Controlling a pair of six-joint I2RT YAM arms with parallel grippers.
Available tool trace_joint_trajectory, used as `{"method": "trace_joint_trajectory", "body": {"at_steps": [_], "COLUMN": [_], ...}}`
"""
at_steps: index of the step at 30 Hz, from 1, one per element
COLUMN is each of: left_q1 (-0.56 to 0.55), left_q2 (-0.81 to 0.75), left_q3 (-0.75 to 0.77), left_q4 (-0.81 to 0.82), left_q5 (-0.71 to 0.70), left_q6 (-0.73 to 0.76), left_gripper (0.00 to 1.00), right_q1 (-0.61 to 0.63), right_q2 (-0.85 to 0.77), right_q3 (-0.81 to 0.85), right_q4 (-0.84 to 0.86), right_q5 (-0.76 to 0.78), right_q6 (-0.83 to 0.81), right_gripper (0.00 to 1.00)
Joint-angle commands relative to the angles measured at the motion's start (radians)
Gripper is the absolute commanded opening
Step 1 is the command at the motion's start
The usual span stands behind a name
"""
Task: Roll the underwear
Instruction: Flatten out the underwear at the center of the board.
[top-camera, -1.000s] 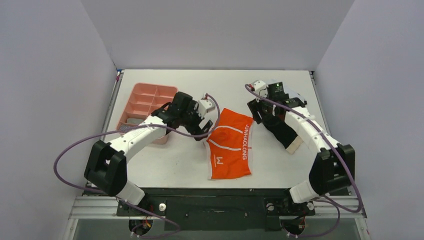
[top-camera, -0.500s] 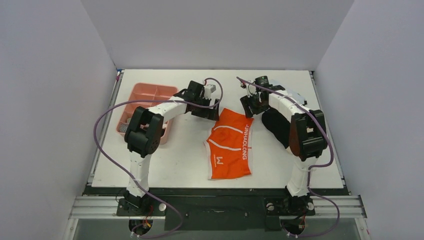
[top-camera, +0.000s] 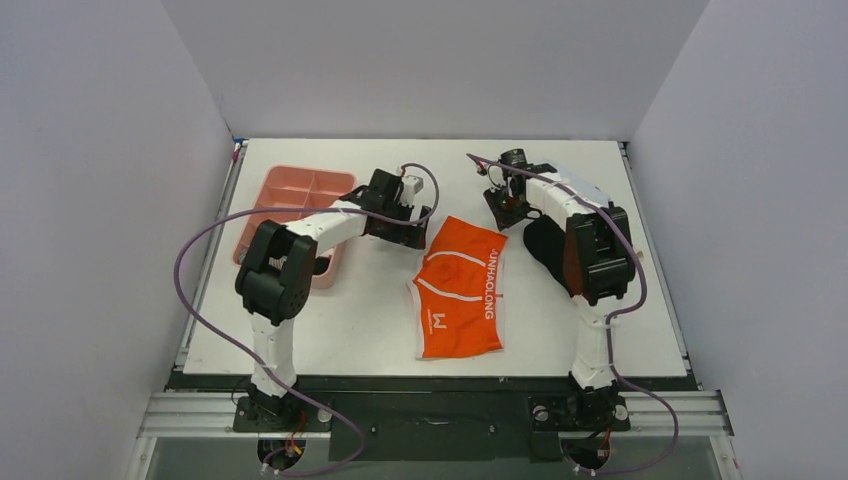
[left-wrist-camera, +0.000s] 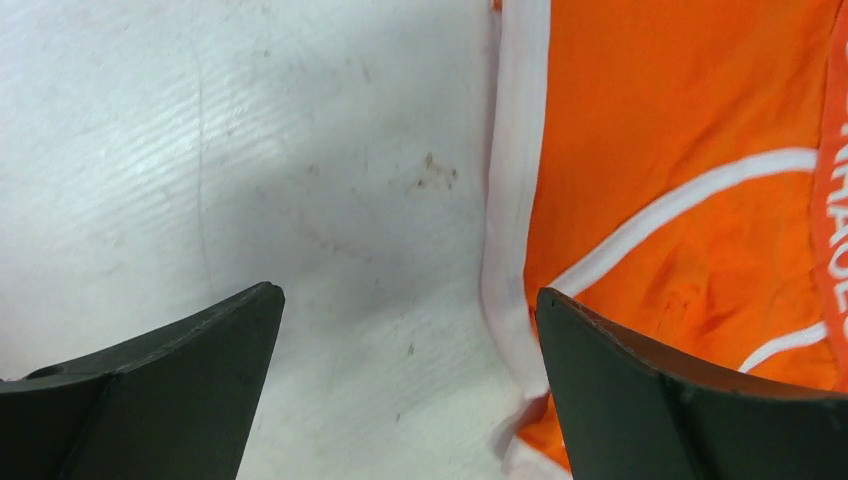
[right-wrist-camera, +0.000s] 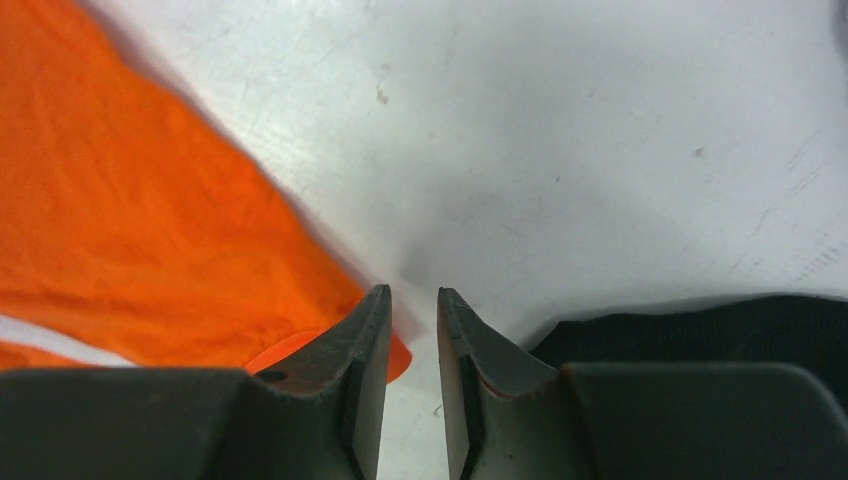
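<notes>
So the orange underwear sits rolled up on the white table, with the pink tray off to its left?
Not rolled up. The orange underwear lies spread flat on the white table, as the top view shows. The pink tray is indeed off to its left.

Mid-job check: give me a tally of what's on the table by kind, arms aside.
Underwear: at least 3, the orange underwear, the black underwear and the pale one at the back right
Trays: 1, the pink tray
Total: at least 4
</notes>
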Motion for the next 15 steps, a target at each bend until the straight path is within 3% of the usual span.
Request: {"method": "trace_joint_trajectory", "body": {"at_steps": [1,8,15], "left_q1": [-0.017,-0.065,-0.189], "left_q2": [-0.159,-0.286,-0.248], "left_q3": [-0.052,-0.183,-0.234], "left_q4": [-0.03,-0.033,-0.011], "left_q5": [-0.096,-0.163,-0.305], "left_q6": [0.155,0.282,0.352], "left_gripper": [0.97,0.97,0.97], "right_q1": [0.005,-0.005,0.023], "right_q2": [0.031,0.03,-0.147], "right_q3": [0.099,0.178,0.036], "right_q4": [-0.015,-0.028,-0.041], "right_q5": [0.093,0.095,0.009], "right_q6": [0.021,0.011,-0.08], "right_gripper": [0.2,0.16,0.33]}}
